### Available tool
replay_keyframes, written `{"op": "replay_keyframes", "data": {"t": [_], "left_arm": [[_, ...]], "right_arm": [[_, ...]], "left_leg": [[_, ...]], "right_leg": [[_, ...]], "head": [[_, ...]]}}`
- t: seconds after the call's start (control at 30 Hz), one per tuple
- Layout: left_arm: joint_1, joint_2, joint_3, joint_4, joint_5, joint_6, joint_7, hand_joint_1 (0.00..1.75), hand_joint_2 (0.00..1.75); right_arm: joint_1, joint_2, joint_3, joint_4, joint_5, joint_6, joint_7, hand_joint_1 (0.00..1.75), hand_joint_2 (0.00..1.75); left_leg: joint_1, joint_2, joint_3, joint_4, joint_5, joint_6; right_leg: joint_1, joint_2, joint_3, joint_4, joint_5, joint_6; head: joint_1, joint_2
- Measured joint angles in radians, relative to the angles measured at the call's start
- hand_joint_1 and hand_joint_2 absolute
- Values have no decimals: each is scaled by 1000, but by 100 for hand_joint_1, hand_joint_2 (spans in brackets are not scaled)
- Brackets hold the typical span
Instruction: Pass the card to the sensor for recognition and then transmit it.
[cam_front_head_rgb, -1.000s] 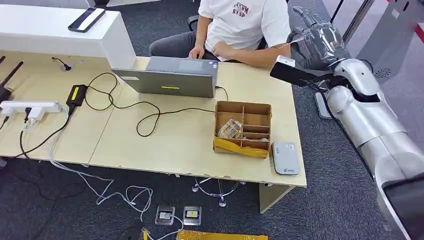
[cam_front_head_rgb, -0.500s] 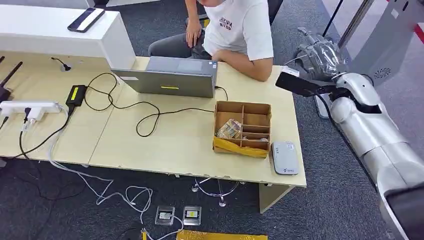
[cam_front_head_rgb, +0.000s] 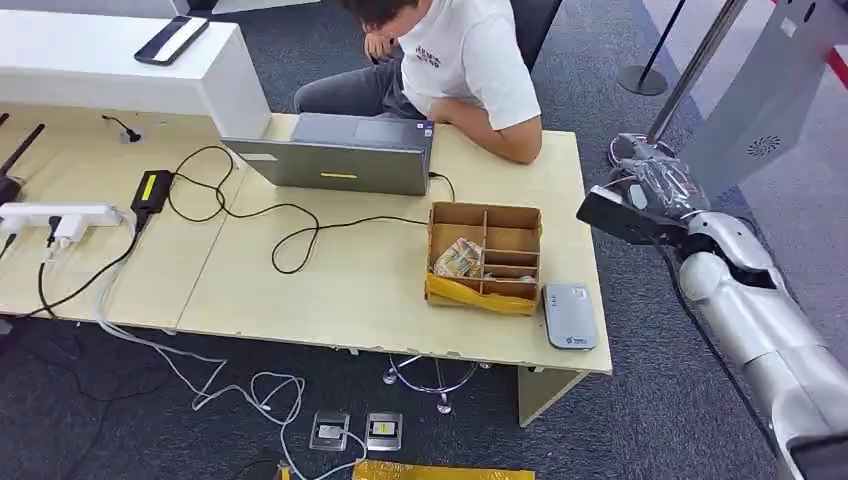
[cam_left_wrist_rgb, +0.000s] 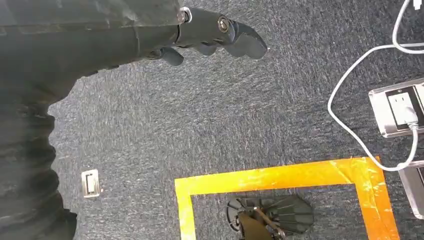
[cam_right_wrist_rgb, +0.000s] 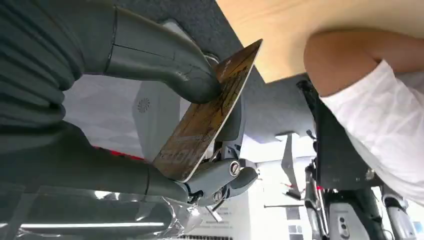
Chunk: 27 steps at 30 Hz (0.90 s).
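Card (cam_right_wrist_rgb: 210, 112) was clamped in the right hand (cam_front_head_rgb: 655, 185), thumb on one face and fingers (cam_right_wrist_rgb: 220, 177) behind the other; in the head view this hand sat off the table (cam_front_head_rgb: 330, 290) edge, at about 3 o'clock from the cardboard box (cam_front_head_rgb: 486, 256). The sensor (cam_front_head_rgb: 570, 315), a flat grey pad with rounded corners, lay on the table just beside the box at its 4 o'clock. Card and sensor were well apart.

Judgement: grasp done; presenting the card to the sensor and passing it on both remained.

Left hand (cam_left_wrist_rgb: 220, 32) hung over grey carpet, holding nothing; fingers were open, stretched out nearly straight.

Materials: card thin, rigid, glossy, with a brownish printed face. Hand covers dark grey and ribbed, with clear plastic film wrapped on the right one. Box was corrugated card, divided into compartments, yellow tape along its front. Table was pale wood laminate. A person (cam_front_head_rgb: 460, 60) in a white shirt sat at 12 o'clock behind a laptop (cam_front_head_rgb: 340, 155).
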<state>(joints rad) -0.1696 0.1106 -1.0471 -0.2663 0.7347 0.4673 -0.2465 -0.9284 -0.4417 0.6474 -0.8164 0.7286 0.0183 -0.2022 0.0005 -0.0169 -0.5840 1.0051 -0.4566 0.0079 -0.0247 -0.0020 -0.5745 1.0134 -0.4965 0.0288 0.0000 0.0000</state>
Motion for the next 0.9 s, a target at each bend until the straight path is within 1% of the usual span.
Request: {"op": "replay_keyframes", "data": {"t": [0.23,0.4,0.9], "left_arm": [[0,0,0,0,0,0,0,0,175],[0,0,0,0,0,0,0,0,175],[0,0,0,0,-8,-6,0,0,175]], "right_arm": [[83,-23,-31,-67,11,21,14,175,175],[113,-34,-52,-98,17,33,19,175,175],[269,-42,-127,-187,51,59,50,175,175]], "left_leg": [[0,0,0,0,0,0],[0,0,0,0,0,0],[0,0,0,0,0,0]], "right_leg": [[0,0,0,0,0,0],[0,0,0,0,0,0],[0,0,0,0,0,0]], "head": [[0,0],[0,0],[0,0]]}}
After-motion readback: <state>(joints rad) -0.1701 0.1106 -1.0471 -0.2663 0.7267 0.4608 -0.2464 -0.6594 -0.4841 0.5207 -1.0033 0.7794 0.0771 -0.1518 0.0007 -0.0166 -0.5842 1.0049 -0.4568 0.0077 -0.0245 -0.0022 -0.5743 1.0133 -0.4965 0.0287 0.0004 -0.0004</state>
